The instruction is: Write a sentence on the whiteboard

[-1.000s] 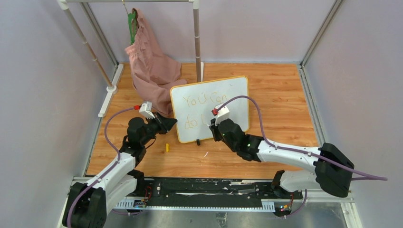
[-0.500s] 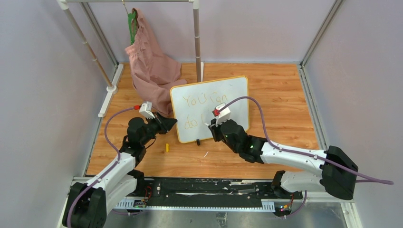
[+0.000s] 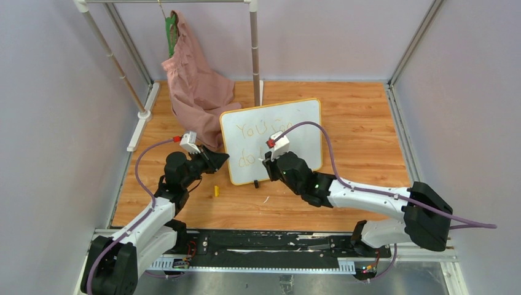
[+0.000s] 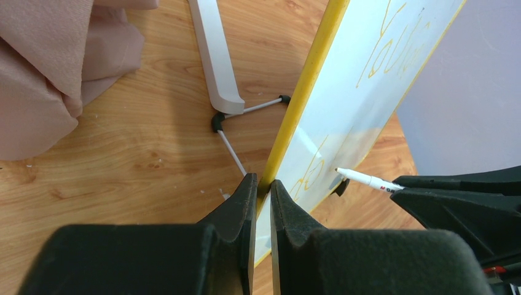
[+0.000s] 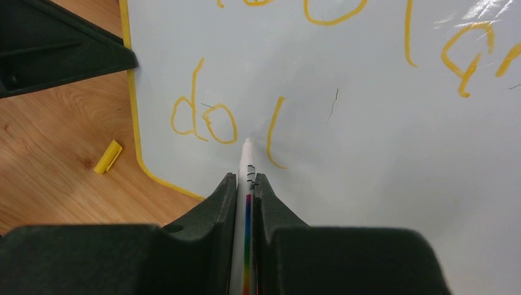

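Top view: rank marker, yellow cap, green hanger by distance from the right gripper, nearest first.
1. The marker: clamped in the right gripper itself.
2. The yellow cap: on the table, to its left.
3. The green hanger: up on the rack, far back left.

The whiteboard [image 3: 307, 110] stood mid-table [image 3: 362, 123]; a garment [image 3: 196, 92] hung behind it, far left, and a small cap [image 3: 215, 190] lay near-left of it.

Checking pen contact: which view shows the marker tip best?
Right wrist: the marker tip is centred, close up, at the whiteboard. Left wrist shows it small, side-on. Top external hides it behind the right gripper.
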Controlling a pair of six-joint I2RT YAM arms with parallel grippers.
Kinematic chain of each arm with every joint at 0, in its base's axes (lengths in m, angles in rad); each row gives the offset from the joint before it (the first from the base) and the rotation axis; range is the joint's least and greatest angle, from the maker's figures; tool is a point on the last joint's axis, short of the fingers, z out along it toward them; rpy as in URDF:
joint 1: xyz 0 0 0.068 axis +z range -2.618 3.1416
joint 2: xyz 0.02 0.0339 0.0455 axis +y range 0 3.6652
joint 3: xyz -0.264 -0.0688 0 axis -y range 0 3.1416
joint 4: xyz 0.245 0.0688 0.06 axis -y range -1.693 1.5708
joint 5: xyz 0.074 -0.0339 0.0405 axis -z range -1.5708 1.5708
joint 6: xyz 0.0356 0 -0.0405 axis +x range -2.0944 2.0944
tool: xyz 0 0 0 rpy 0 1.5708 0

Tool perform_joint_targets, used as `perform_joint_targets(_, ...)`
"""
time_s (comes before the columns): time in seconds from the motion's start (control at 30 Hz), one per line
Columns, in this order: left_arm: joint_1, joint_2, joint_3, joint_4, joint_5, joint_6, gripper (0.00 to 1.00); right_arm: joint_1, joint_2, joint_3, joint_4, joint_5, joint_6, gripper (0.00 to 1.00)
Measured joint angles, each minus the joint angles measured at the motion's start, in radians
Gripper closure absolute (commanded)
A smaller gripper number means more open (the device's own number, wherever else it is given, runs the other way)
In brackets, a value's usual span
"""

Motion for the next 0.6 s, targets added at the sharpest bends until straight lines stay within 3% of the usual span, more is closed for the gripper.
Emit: perform_joint_targets(0.6, 0.000, 0.000, 0.000, 0.000, 0.000, 0.000, 1.00, -0.019, 0.033, 0.022, 0.002, 0.023, 0.004, 1.00)
